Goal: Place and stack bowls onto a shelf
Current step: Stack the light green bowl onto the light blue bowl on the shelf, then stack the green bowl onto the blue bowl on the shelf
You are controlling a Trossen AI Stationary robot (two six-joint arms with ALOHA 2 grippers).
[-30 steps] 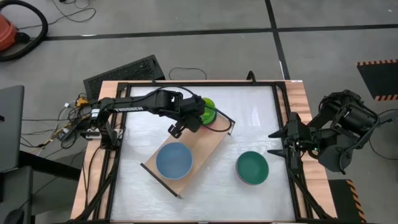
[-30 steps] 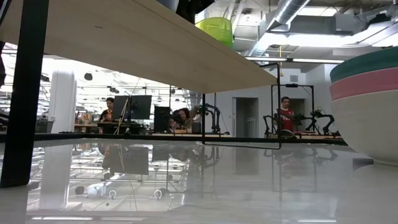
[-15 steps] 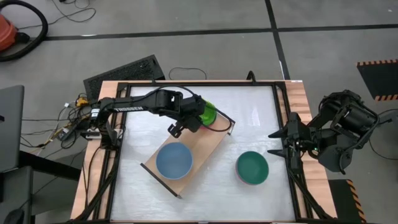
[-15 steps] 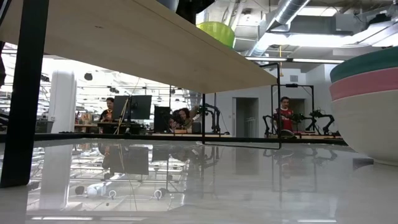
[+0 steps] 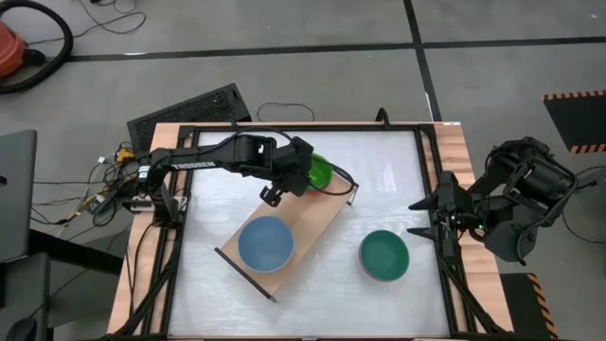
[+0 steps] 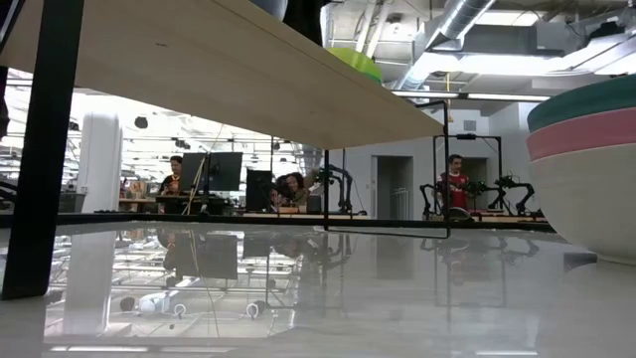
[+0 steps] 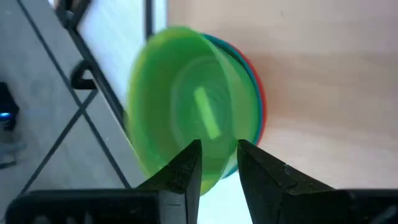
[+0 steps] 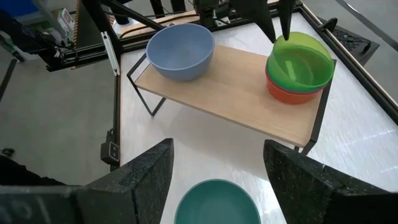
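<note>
The light-wood shelf (image 5: 308, 213) stands slantwise at the table's middle. A blue bowl (image 5: 265, 243) sits on its near-left end. At its far-right end a lime green bowl (image 5: 319, 172) is nested on a cyan bowl (image 7: 241, 57) and a red bowl (image 8: 292, 92). My left gripper (image 5: 306, 174) is part open at the green bowl, at the side toward the table's left. A teal bowl (image 5: 383, 254) tops a pink and cream stack (image 6: 586, 159) on the table at the right. My right gripper (image 5: 414, 217) is open and empty at the table's right edge. My left gripper has its two fingers parted at the lime green bowl's rim (image 7: 217, 155), at the side toward the table's left. One finger (image 8: 283, 25) shows coming down on the rim from above. The bowl sits in the cyan and red bowls on the shelf.
Thin black metal frames (image 8: 140, 81) carry the shelf's ends. A black frame (image 5: 431, 170) runs round the table. There is bare white table top (image 5: 388, 180) at the far right and along the near edge (image 5: 331, 303).
My left gripper has gone a little toward the table's right and up at the lime green bowl. The bowl has sunk lower, into the bowls on the shelf's far-right end.
</note>
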